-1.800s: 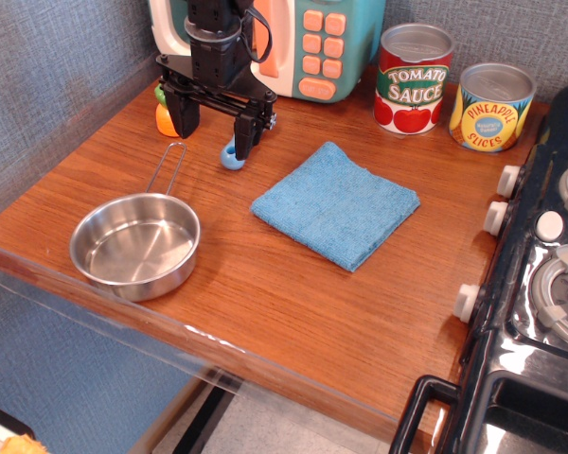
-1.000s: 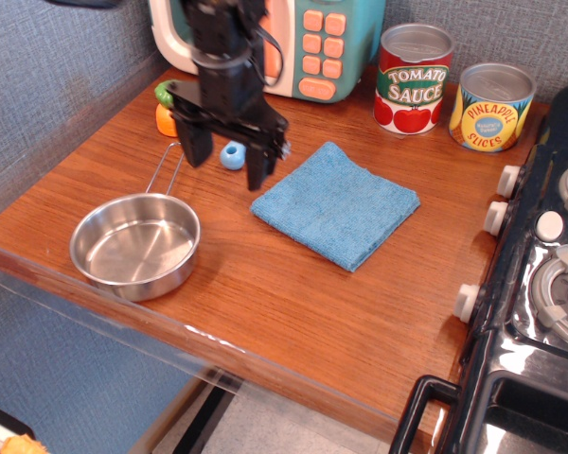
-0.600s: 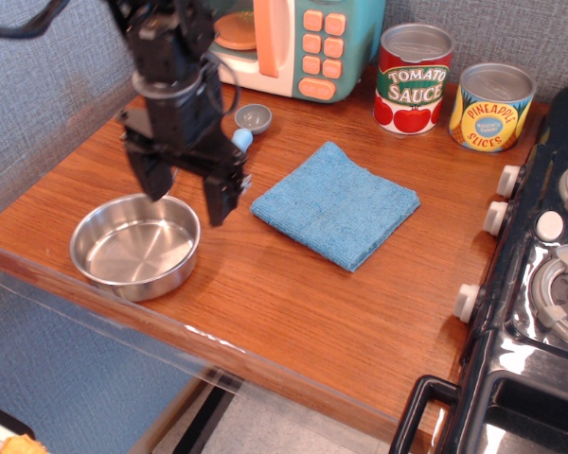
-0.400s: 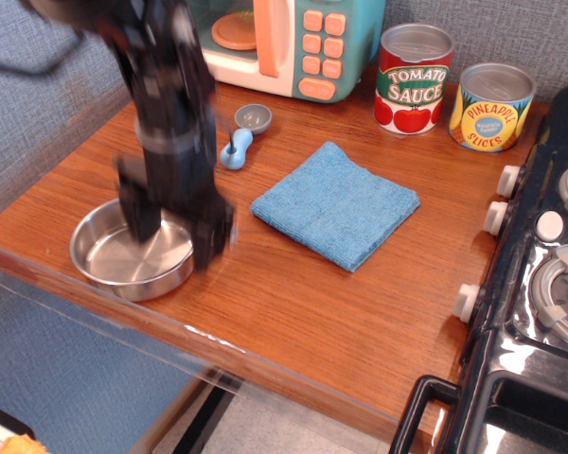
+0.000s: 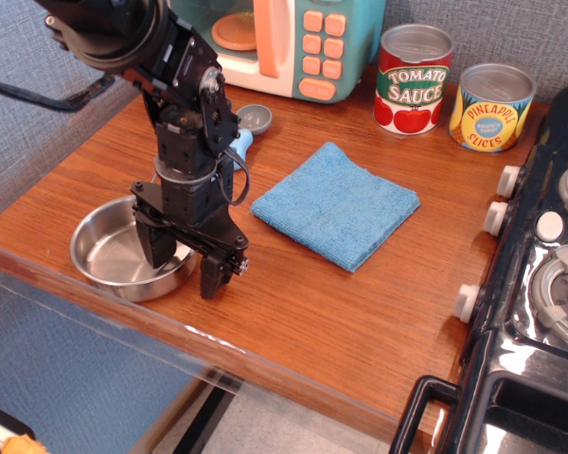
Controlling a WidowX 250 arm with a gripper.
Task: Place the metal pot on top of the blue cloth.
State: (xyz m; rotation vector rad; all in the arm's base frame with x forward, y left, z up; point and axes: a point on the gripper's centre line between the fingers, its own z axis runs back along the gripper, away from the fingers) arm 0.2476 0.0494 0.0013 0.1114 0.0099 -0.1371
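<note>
The metal pot (image 5: 109, 251) sits on the wooden counter at the front left; its wire handle is hidden behind my arm. My gripper (image 5: 184, 263) is lowered over the pot's right rim, open, with one finger (image 5: 156, 248) inside the pot and the other (image 5: 211, 274) outside it. The jaws straddle the rim without closing on it. The blue cloth (image 5: 336, 203) lies flat in the middle of the counter, to the right of the gripper and apart from the pot.
A small blue scoop (image 5: 248, 125) lies behind my arm. A toy microwave (image 5: 293, 38) stands at the back, with a tomato sauce can (image 5: 414, 80) and a pineapple can (image 5: 492, 106) to its right. A black stove (image 5: 540, 284) borders the right side. The counter's front edge (image 5: 218, 336) is close to the pot.
My gripper has moved from the back near the scoop forward and down to the pot, and now straddles its right rim. Pot and cloth have not moved.
</note>
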